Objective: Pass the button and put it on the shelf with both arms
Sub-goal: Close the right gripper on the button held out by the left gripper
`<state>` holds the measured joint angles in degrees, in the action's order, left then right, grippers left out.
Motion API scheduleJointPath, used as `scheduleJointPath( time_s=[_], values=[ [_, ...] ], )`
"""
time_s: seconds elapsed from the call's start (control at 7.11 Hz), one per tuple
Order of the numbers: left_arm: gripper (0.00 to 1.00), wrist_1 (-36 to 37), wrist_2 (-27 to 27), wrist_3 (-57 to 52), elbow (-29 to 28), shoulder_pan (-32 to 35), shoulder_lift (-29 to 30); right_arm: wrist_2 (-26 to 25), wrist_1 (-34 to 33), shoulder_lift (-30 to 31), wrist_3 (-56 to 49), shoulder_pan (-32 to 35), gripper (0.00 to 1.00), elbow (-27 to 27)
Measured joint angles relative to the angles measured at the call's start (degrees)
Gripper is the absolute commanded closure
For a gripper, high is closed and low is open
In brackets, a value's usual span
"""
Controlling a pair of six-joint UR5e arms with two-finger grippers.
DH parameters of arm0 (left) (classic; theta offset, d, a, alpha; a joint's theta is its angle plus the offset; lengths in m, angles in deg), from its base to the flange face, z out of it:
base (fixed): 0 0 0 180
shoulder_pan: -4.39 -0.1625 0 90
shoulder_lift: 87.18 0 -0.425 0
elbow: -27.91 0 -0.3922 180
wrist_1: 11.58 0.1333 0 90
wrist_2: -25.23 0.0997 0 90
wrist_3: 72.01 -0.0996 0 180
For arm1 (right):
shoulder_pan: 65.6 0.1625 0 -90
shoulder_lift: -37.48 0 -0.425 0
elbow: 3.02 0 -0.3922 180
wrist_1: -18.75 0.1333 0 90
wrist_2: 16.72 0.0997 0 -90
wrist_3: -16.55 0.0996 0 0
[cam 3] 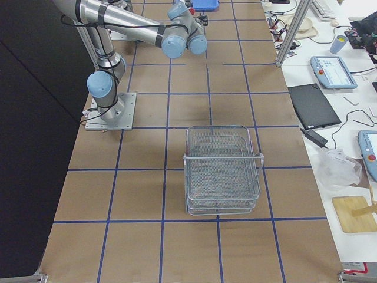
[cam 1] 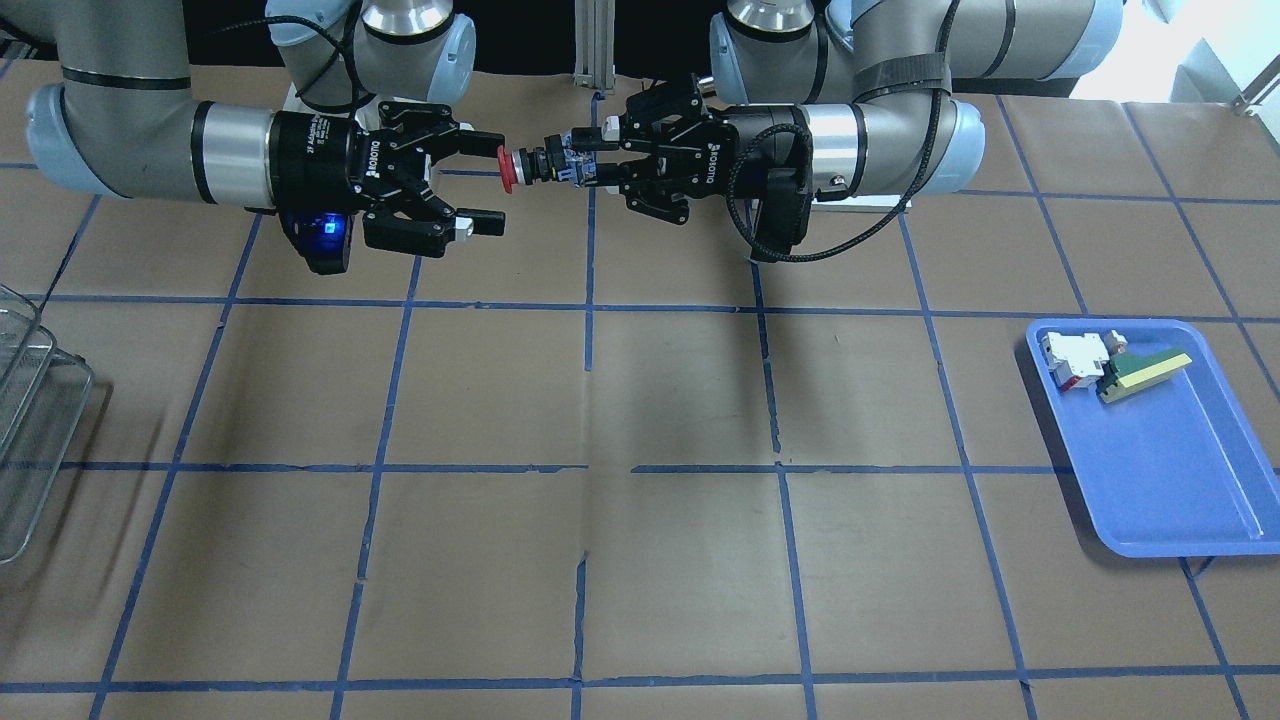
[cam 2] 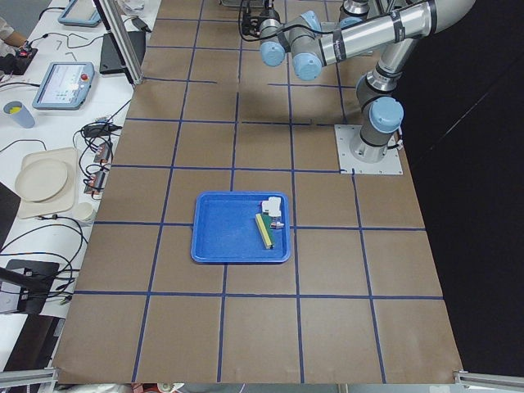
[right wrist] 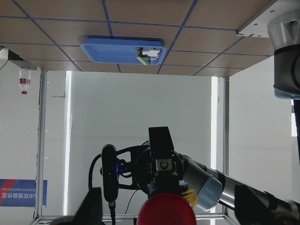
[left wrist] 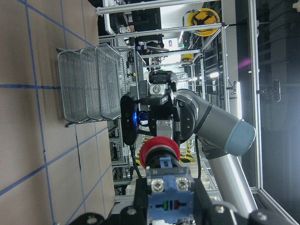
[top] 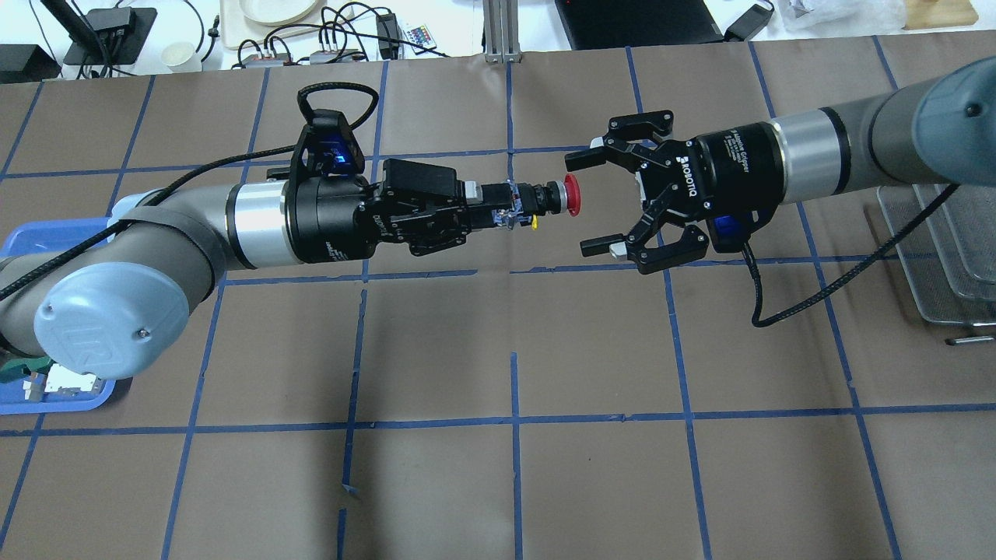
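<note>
fingers of black two-finger left gripper (top: 502,211) clamped on silvery-blue terminal end of small red-capped black push button (top: 554,197), held level above brown gridded table (top: 436,350); right gripper (top: 581,204) spread wide, red cap at its mouth, untouched; silvery wire-mesh shelf (cam 3: 222,171) well apart on table

Left hand (top: 499,211) clamped, right hand (top: 580,204) spread, seemingly level.

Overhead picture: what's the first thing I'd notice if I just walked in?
The left gripper holds the button in mid-air over the middle of the table. Its red cap points straight at the wide-open right gripper. The wire shelf stands at the table's right end.
</note>
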<state>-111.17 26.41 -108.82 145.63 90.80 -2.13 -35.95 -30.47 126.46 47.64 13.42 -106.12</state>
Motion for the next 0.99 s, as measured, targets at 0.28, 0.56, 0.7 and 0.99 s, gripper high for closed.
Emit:
scheduleJointPath(
  time_s=[0.28, 0.56, 0.7, 0.99],
  values=[
    [0.92, 0.03, -0.14, -0.01, 0.03, 0.06, 0.05, -0.11, 0.17, 0.31, 1.07, 0.15, 0.0, 0.34],
    [0.92, 0.09, -0.13, -0.07, -0.03, 0.07, 0.09, -0.91, 1.38, 1.49, 1.76, 0.17, 0.0, 0.47],
    [0.92, 0.09, -0.13, -0.09, -0.03, 0.07, 0.1, -1.51, 2.09, 1.97, 1.83, 0.17, 0.0, 0.55],
    [0.92, 0.1, -0.13, -0.1, -0.04, 0.07, 0.17, -1.7, 2.49, 2.28, 1.78, 0.22, 0.0, 0.56]
  ],
)
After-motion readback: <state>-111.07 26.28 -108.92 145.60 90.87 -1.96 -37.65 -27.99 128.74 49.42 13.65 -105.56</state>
